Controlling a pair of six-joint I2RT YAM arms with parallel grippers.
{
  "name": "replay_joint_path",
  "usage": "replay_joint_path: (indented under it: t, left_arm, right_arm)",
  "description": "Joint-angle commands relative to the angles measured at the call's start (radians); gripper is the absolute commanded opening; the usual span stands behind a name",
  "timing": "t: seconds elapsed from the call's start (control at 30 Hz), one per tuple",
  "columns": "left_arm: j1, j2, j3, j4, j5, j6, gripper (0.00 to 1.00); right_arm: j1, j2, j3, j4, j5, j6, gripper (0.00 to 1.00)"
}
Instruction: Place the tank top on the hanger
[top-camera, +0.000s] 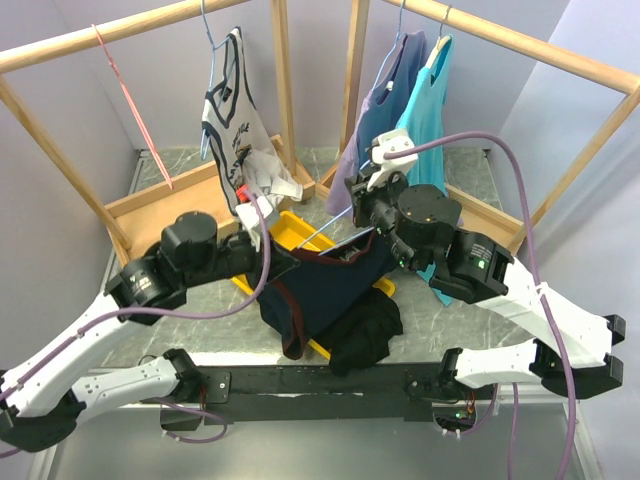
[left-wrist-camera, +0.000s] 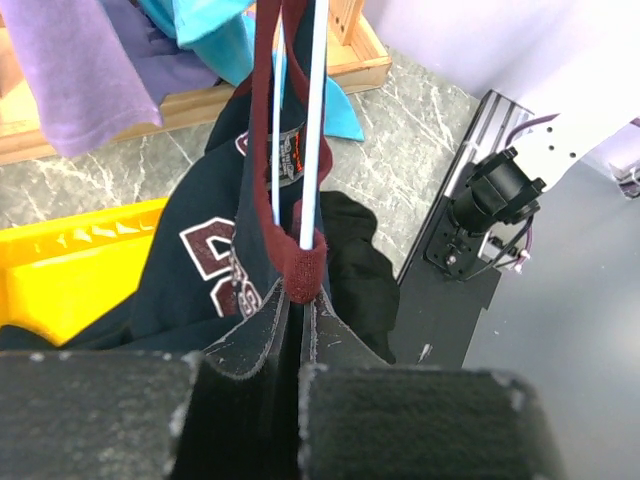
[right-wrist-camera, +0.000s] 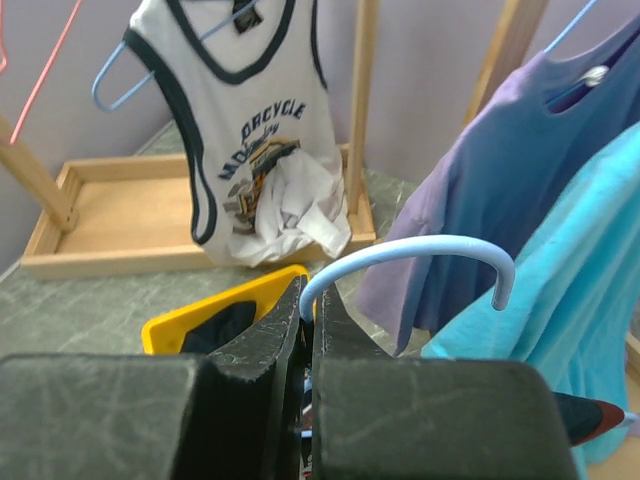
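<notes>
Both jaws are closed: left gripper (left-wrist-camera: 298, 298) pinching the strap of the tank top (left-wrist-camera: 200, 275), limp, light cloth probably best held by its trim; right gripper (right-wrist-camera: 308, 300) on the stiff hanger (right-wrist-camera: 420, 241) neck.

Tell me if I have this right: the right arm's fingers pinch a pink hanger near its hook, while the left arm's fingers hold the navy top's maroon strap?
Not quite: the hanger in the right fingers is light blue, not pink, as the right wrist view shows. The rest holds: the left fingers grip the maroon strap of the tank top.
</notes>
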Motion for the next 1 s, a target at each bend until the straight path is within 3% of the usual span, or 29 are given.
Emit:
replay_joint_path:
  t: [0.0,0.13,0.23,0.27,0.43,0.6,0.97]
  left_arm:
    - [-0.001,-0.076,-0.101,0.186,-0.040,-0.094,0.01]
    - [-0.006,-0.119,-0.190,0.247,-0.037,-0.126,0.01]
    - [-0.009,-0.165,-0.251,0.299,-0.045,-0.151,0.01]
    - [-0.009,-0.177,-0.264,0.309,-0.052,-0.158,0.01]
    - [-0.011,-0.226,-0.320,0.319,-0.064,-0.191,0.01]
    - [-0.011,-0.291,-0.357,0.289,-0.055,-0.211,0.01]
    - [-0.012,-0.427,-0.347,0.065,-0.012,-0.232,0.01]
  right_arm:
    - [0.008,-0.016,-0.025,0.079,-0.027,0.063,0.01]
    - [0.011,-0.018,-0.044,0.080,-0.036,0.072,0.15]
    - [0.013,-0.022,-0.057,0.085,-0.050,0.080,0.31]
    - [0.013,-0.022,-0.063,0.086,-0.053,0.083,0.42]
    - [0.014,-0.025,-0.074,0.085,-0.069,0.093,0.65]
    - [0.014,-0.038,-0.085,0.086,-0.058,0.104,0.69]
    - [0.014,-0.070,-0.114,0.117,0.039,0.097,0.77]
